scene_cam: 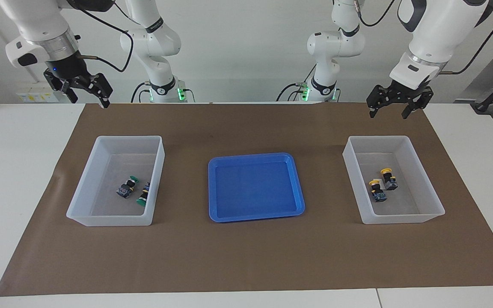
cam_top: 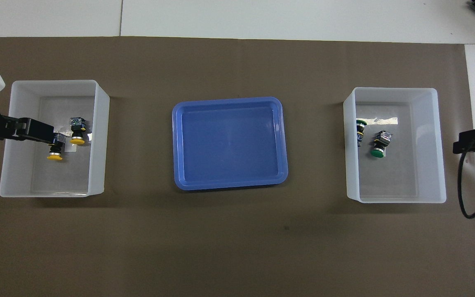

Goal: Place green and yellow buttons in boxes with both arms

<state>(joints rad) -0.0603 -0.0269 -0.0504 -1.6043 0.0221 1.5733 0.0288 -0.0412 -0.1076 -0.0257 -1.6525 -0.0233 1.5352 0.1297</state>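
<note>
1. The counter (scene_cam: 15, 179) is cut off at all edges in the overhead view; a brown mat (scene_cam: 246, 256) covers most of it.
2. The two large arms are only partly seen. In the facing view their upper links run out of the top edge; the overhead view shows only a slice of each at its side edges.
3. The blue tray (scene_cam: 255, 216) lies mid-mat between the two boxes, fully visible in both views.
4. The box toward the right arm's end (scene_cam: 114, 220) holds the two green buttons (scene_cam: 126, 188), lying on their sides close together. In the overhead view one green button (cam_top: 360, 132) is half hidden by the box wall (the facing view shows it partly hidden too).
5. The box toward the left arm's end (scene_cam: 400, 218) holds the two yellow buttons (scene_cam: 388, 179), near each other by a small white label. In the overhead view the left arm covers part of one; the facing view shows both clear.
6. The left pincer (scene_cam: 387, 112) hangs raised over that box, fingers apart and holding nothing.
7. The right pincer (scene_cam: 88, 96) hangs high up at its own end, fingers apart and empty; the overhead view shows only a dark end with cable.
</note>
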